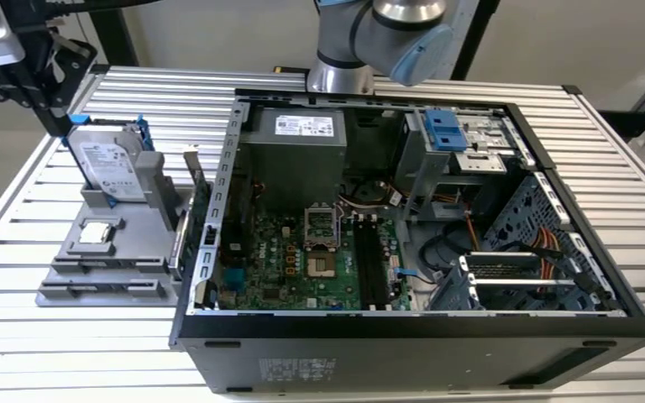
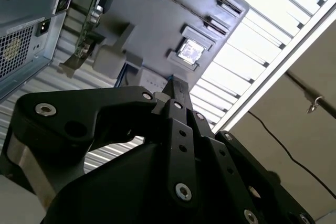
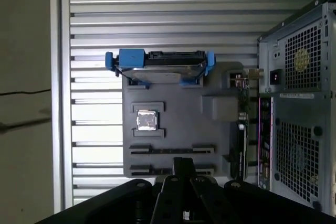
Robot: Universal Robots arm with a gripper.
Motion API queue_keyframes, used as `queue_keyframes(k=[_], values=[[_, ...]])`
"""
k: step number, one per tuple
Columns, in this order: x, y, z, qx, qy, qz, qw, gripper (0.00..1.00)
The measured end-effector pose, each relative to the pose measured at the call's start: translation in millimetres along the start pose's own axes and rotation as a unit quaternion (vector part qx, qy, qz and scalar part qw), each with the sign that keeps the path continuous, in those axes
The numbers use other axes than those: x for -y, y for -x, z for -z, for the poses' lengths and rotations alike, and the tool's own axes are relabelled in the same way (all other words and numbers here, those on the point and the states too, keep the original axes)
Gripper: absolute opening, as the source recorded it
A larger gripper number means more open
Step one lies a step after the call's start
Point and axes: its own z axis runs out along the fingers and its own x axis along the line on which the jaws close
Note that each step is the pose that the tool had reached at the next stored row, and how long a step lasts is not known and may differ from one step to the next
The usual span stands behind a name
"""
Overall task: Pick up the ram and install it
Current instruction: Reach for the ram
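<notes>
Fingers [image 2: 177, 92] clenched together, empty, above gray parts tray [image 3: 178, 129] beside computer case [image 3: 299, 103].

the table [image 1: 132, 92] is ribbed bright metal; the holder [image 3: 184, 127] looks matt grey plastic; the gripper [image 2: 176, 85] is matt black; the case [image 3: 302, 150] is perforated grey metal.

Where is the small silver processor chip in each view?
Exterior view: processor chip on the gray tray, at the exterior view's left of the case.
Second wrist view: on that tray, beyond the gripper, at.
First wrist view: between hard drive and slots, at.
Shared landmark: the gray tray.
</notes>
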Motion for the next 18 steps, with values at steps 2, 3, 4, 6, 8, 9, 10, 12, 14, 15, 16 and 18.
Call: queue_keyframes(k=[2,3,4,6,8,9,10,12,14,15,16,18], values=[[1.7,0.2,0.1,-0.0004,0.0,0.0,1.0,0.0],[2.7,0.2,0.2,-0.0006,-0.0001,0.0,1.0,0.0],[3.7,0.3,0.2,-0.0007,-0.0001,0.0,1.0,0.0],[5.6,0.4,0.2,-0.0009,0.0,0.0,1.0,0.0],[7.5,0.6,0.3,-0.0013,0.0,0.0,1.0,0.0],[8.5,0.7,0.4,-0.0015,-0.0001,0.0,1.0,0.0],[9.4,0.8,0.5,-0.0016,-0.0001,0.0,1.0,0.0],[11.4,1.0,0.5,-0.002,0.0,0.0,1.0,0.0],[13.3,1.2,0.6,-0.0024,-0.0001,0.0,1.0,0.0],[14.1,1.3,0.7,-0.0026,-0.0001,0.001,1.0,0.0],[14.6,1.3,0.7,-0.0027,-0.0001,0.001,1.0,0.0],[14.8,1.3,0.7,-0.0028,-0.0001,0.005,1.0,0.0]])
